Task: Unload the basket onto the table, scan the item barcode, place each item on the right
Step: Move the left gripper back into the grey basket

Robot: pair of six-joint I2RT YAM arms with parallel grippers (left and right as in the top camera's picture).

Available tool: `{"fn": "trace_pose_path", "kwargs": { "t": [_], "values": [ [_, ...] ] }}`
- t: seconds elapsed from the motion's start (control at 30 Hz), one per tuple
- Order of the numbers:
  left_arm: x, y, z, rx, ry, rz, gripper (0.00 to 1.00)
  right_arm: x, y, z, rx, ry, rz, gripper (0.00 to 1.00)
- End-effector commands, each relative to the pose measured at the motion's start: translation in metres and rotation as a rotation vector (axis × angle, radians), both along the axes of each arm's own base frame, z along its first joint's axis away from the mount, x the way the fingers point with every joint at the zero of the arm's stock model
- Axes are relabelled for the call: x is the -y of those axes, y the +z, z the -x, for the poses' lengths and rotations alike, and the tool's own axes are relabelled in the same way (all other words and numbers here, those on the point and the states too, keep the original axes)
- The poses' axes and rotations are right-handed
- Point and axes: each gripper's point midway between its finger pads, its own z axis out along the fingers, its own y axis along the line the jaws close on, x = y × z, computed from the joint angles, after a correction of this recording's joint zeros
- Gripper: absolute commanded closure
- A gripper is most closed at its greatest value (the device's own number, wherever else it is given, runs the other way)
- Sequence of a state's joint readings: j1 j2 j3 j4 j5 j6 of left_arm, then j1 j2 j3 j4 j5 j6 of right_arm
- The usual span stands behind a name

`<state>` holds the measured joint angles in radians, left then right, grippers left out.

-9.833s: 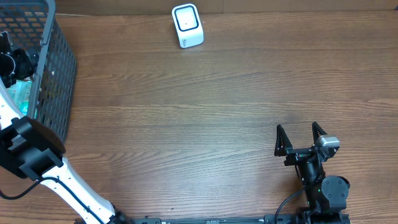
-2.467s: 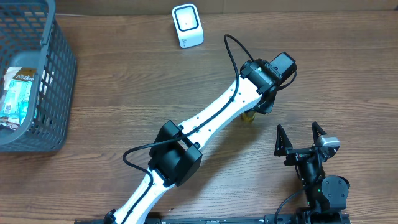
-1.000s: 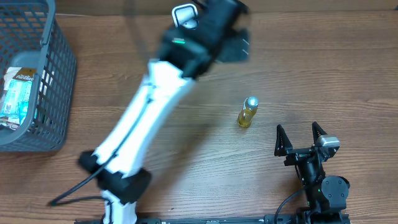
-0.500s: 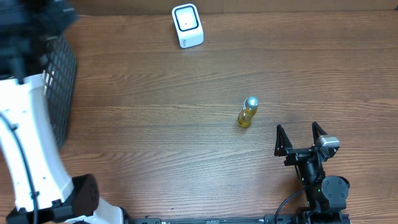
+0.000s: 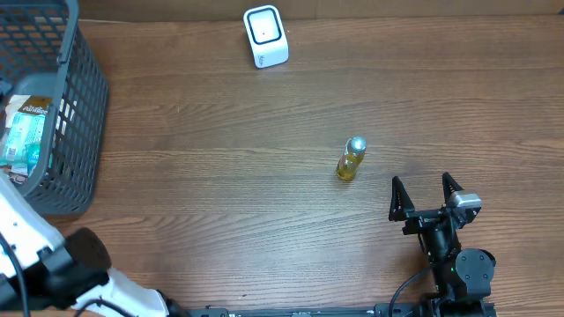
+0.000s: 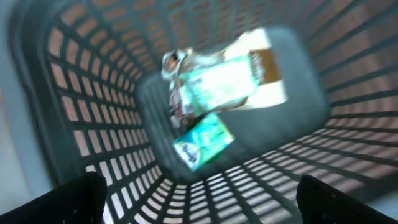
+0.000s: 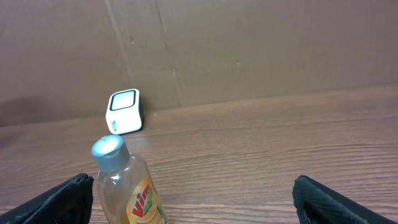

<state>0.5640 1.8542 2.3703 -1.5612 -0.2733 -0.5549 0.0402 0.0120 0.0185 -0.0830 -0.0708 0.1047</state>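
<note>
A: Bottle noted where?
B: Small clear bottle of yellow liquid, silver-capped (image 5: 351, 159), is seen upright on the wooden surface (image 5: 220, 176), at 10 o'clock from the right gripper (image 5: 421, 179); jaws spread, nothing held.
A: Left gripper (image 6: 199, 194)?
B: Spread wide, above the dark grey mesh basket (image 5: 79, 106).

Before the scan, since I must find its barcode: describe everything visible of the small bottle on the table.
The bottle is small, seemingly clear plastic, holding yellow liquid, with a silver-grey cap and a red-and-yellow label. It stands upright on the wooden table, untouched, ahead and left of the open right gripper. No barcode shows in either view.
</note>
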Motion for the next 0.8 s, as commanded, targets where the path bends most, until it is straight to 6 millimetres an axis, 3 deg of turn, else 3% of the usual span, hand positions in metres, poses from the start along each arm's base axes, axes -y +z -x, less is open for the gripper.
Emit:
{"fn": "trace_pose_path", "kwargs": {
  "t": [0.0,0.2,0.4,0.77],
  "values": [
    [-0.013,-0.049,-0.007,-0.132,0.017,0.089,0.0,0.0,-0.004,-0.001,-0.005,-0.003,-0.002,0.0],
    [-0.016,-0.105,-0.01,-0.323,-0.042,0.183,0.0,0.0,-0.004,-0.001,-0.005,-0.003,-0.002,0.0],
    [-0.018,-0.145,-0.014,-0.448,-0.112,0.247,0.0,0.0,-0.004,-0.001,-0.005,-0.003,-0.002,0.0],
    [-0.02,-0.178,-0.015,-0.525,-0.137,0.299,0.0,0.0,-0.004,-0.001,-0.005,-0.003,-0.002,0.0]
  ]
}}
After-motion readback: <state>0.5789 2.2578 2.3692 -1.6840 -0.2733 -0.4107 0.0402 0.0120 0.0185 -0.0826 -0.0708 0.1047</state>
